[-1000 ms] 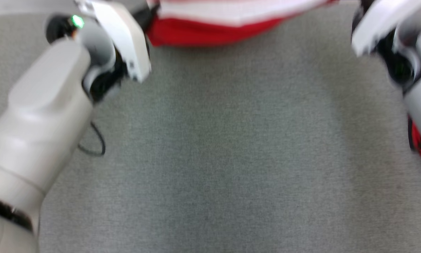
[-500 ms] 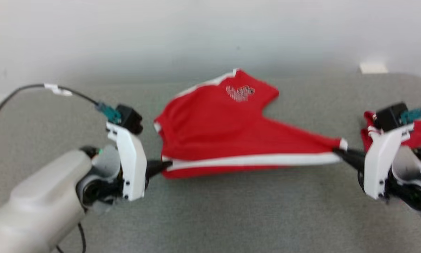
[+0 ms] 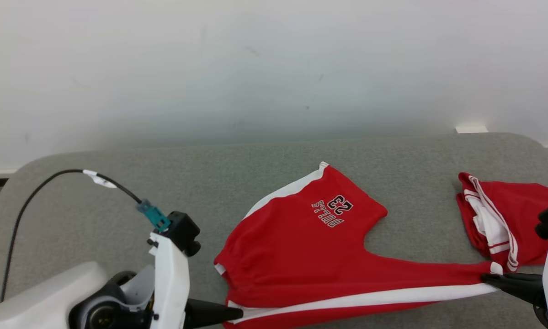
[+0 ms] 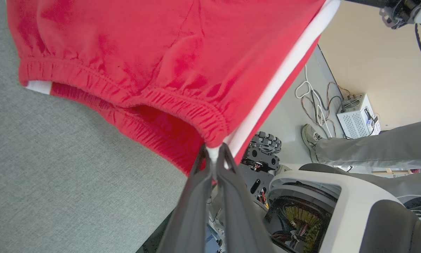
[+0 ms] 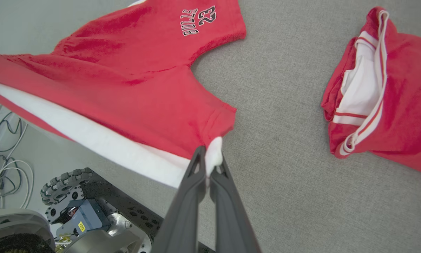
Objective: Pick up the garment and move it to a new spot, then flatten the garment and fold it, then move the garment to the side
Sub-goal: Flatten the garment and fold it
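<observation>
Where the head view looked down on the grey tabletop [image 3: 95, 219], the shorts [image 3: 301, 256] lay stretched crosswise. Their white-striped near edge ran taut between the left jaws at one end and the right jaws at the other, and the rest trailed away from the robot. In the left wrist view, the left jaws were clamped shut on the waistband corner, just off the tabletop's edge. In the right wrist view, the right jaws were pinched shut on the white hem corner, with a second red garment [image 5: 382, 80] lying apart.
</observation>
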You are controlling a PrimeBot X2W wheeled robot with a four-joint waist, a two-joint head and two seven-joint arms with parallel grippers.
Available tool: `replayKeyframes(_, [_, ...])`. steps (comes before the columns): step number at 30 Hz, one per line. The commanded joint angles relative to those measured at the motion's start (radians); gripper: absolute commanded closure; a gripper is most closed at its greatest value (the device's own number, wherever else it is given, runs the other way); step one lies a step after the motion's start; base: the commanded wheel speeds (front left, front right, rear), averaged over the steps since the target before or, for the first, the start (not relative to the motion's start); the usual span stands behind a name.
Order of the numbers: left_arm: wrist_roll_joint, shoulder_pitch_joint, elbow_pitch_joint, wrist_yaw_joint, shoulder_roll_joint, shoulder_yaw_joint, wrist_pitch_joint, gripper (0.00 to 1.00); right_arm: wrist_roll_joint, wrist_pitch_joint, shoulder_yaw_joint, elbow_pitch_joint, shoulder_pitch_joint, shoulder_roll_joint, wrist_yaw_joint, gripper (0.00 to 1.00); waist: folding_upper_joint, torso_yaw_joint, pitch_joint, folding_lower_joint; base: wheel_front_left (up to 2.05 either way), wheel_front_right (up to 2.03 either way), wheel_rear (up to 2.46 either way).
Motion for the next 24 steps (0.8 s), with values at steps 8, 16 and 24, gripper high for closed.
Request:
replayKeyframes(8, [-0.161, -0.074, 0.023, 0.027, -0.035, 0.065, 0.107, 1.0, -0.034, 0.213, -0.067, 0.016, -0.12, 0.038, -0.003, 1.0, -0.0001, 0.076, 0.089, 0.0004, 0.0, 0.0, 0.0])
replayKeyframes(16, [-0.225, -0.203, 0.135, 0.028, -0.128, 0.091, 0.233, 1.0, -0.099, 0.456, -0.116, 0.234, -0.372, 0.205, -0.003, 1.0, -0.0001, 0.157, 0.21, 0.0004, 0.0, 0.0, 0.0])
replayKeyframes(24, [-0.27, -0.283, 0.224, 0.011, -0.199, 0.141, 0.25, 1.0, -0.229, 0.524, -0.168, 0.464, -0.568, 0.373, -0.003, 1.0, -0.0001, 0.222, 0.319, 0.0004, 0.0, 0.0, 0.0])
